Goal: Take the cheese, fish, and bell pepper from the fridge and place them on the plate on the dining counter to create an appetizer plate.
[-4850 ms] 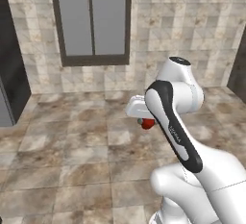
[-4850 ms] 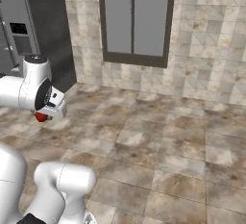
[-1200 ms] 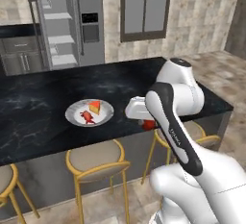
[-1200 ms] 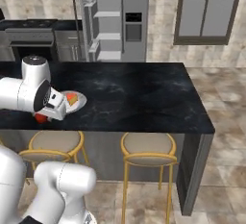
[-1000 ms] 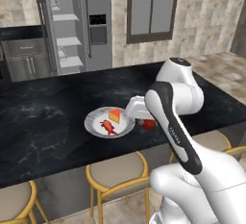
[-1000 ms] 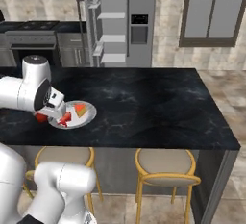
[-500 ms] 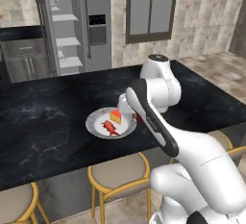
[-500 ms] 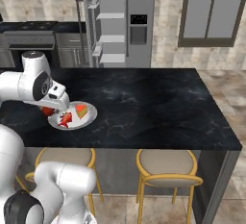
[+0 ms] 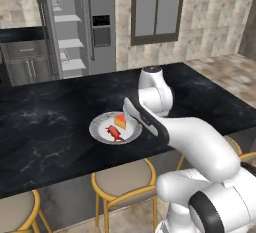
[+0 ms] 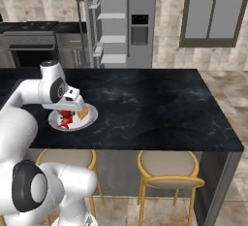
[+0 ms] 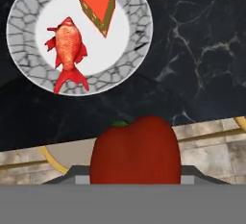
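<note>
While held low in the hand view, bell pepper (image 11: 135, 151): a rounded dark-red fruit with a green stem nub, at bottom centre of the frame, over the counter's near edge.
Gripper (image 10: 72, 100): jaws partly closed on the bell pepper, over the plate's far rim in the right base view; fingertips visible on either side of the fruit.
Plate (image 11: 137, 45): round, white-grey with a stone-patterned rim, upper left of the hand view.
Fish (image 11: 67, 51): red-orange, lying left of centre on the plate.
Cheese (image 11: 99, 6): orange wedge, upper right part of the plate, apart from the fish.
Dining counter (image 9: 45, 122): glossy black marble, plate near its front edge.
Stools (image 10: 167, 166): gold-legged, tan seats, tucked below.
Fridge (image 9: 75, 24): grey steel, upper left of the left base view, one door open on pale shelves.
</note>
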